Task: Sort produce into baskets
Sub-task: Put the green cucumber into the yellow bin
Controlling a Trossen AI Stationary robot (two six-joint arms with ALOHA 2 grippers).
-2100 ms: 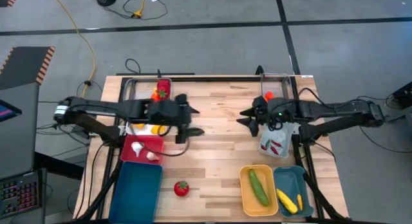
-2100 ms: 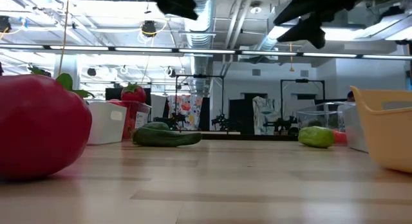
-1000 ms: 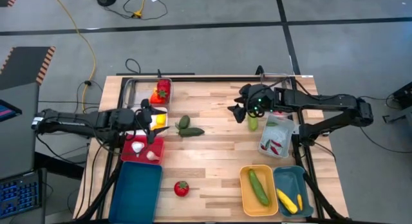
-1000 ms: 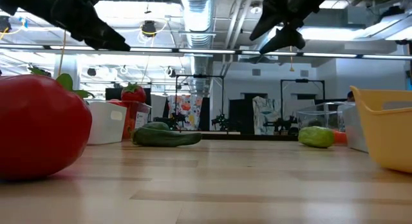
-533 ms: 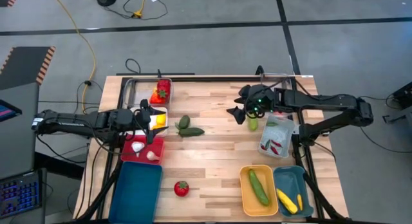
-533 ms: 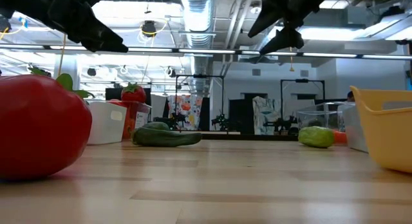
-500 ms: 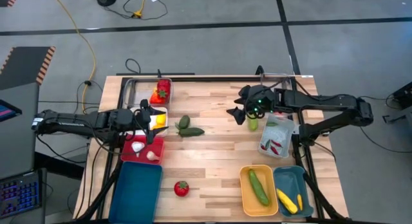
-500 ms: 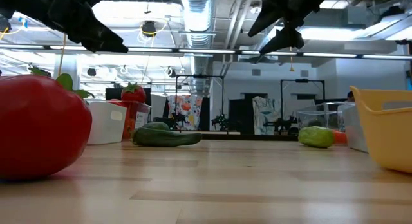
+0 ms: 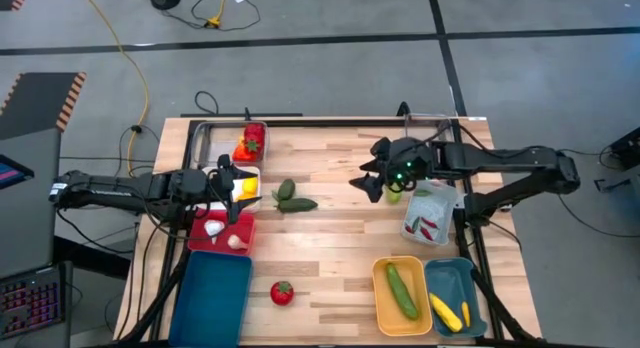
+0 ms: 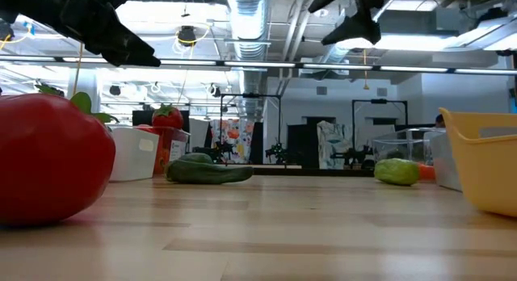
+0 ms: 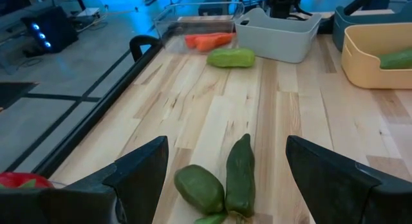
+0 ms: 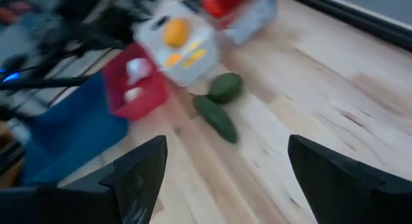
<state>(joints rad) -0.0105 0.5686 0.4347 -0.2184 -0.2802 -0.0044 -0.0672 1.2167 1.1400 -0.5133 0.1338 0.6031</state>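
The left hand (image 9: pixel 236 187), fingers spread wide and empty, hangs over the white plastic basket (image 9: pixel 243 174). Just beyond it on the wooden bench (image 9: pixel 330 248) lie a dark green toy cucumber (image 9: pixel 297 204), long axis crosswise, and a stubby green vegetable (image 9: pixel 285 190). The right hand (image 9: pixel 372 182), wide and empty, hovers farther away, so the left looks nearer.

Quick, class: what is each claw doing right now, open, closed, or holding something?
Left claw: open, holding nothing, above the table's left side near the two green vegetables.
Right claw: open, holding nothing, raised above the table.
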